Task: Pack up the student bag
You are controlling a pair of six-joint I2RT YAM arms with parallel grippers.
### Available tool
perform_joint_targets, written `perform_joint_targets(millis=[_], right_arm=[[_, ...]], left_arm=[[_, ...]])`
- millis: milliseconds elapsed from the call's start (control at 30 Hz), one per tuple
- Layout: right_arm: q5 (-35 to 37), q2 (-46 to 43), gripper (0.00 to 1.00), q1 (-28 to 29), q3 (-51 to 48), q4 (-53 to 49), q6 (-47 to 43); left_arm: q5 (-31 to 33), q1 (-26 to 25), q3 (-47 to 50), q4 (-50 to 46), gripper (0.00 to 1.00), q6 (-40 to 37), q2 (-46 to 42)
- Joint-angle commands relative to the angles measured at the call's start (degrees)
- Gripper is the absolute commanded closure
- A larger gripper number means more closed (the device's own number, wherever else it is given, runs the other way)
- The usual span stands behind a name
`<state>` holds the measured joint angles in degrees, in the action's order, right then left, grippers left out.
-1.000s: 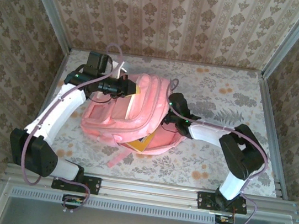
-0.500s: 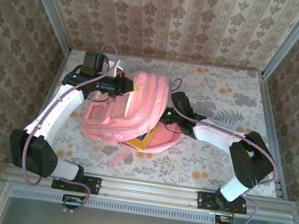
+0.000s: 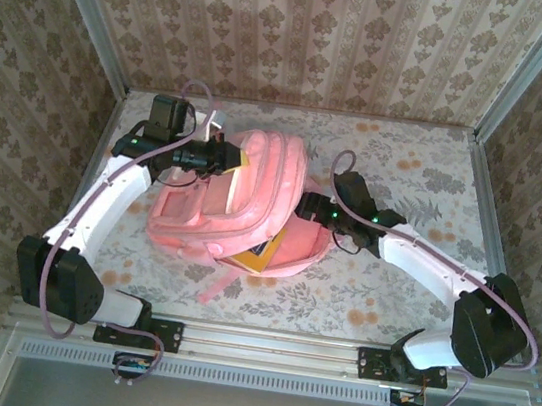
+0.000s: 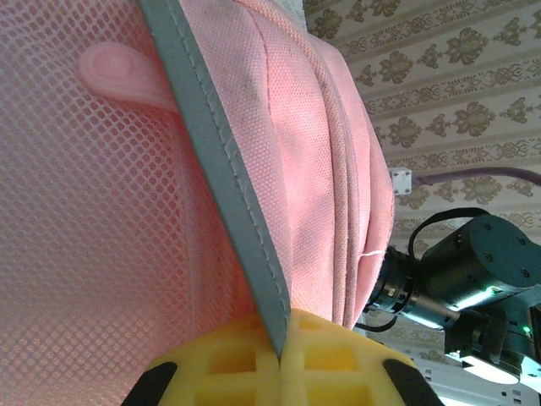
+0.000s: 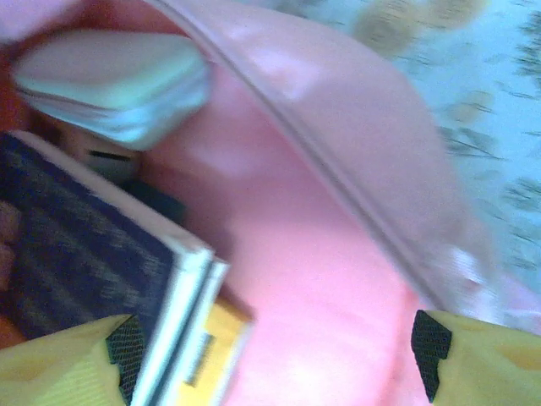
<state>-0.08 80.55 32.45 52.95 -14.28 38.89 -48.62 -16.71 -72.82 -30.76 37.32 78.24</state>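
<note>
Pink student bag point(image 3: 210, 217) has its edge pinched in the left tool point(image 3: 235, 158), the right tool point(image 3: 303, 206) spread wide.

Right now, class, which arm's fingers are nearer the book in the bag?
Right. The right fingers stand open at the bag's mouth, the book just beside one. The left fingers are shut on the bag's grey trim, across the bag from the book.

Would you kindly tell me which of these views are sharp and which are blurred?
Top external: evenly lit and sharp, with only soft shadows beneath the student bag. Left wrist: crisp on the bag's mesh and grey trim. Right wrist: blurred throughout, smearing the dark book and pale green case inside the bag.
</note>
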Motion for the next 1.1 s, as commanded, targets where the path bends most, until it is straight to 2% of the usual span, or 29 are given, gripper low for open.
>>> perform_joint_targets(millis=[0,233,333,533,667,700,1067], right_arm=[[7.3,-2.7,0.20,0.0,-1.3,-9.5,-3.5],[2.4,-1.4,0.27,-0.1,-5.7,-8.1,-1.6],[1.4,1.4,0.34,-0.1,-5.8,-7.4,-1.0],[0.8,3.4,0.61,-0.3,-4.7,-5.8,0.3],[-0.3,1.2,0.95,-0.3,-2.6,-7.2,1.7],[-0.9,0.1,1.00,-0.3,-2.1,-7.7,2.3],[-11.2,-13.8,1.00,-0.1,5.1,-14.9,10.2]], left_arm=[[-0.5,0.8,0.0,4.3,1.00,0.2,-2.9],[-0.2,0.8,-0.3,4.0,1.00,-0.3,-2.7],[-0.2,0.8,-0.4,4.0,1.00,-0.2,-2.8],[0.1,0.8,-0.1,3.6,1.00,-0.7,-3.3],[1.0,0.8,0.0,2.7,1.00,-1.9,-3.5],[1.3,0.7,-0.1,2.5,1.00,-2.2,-3.3],[1.7,1.4,-3.7,2.5,1.00,-1.6,0.9]])
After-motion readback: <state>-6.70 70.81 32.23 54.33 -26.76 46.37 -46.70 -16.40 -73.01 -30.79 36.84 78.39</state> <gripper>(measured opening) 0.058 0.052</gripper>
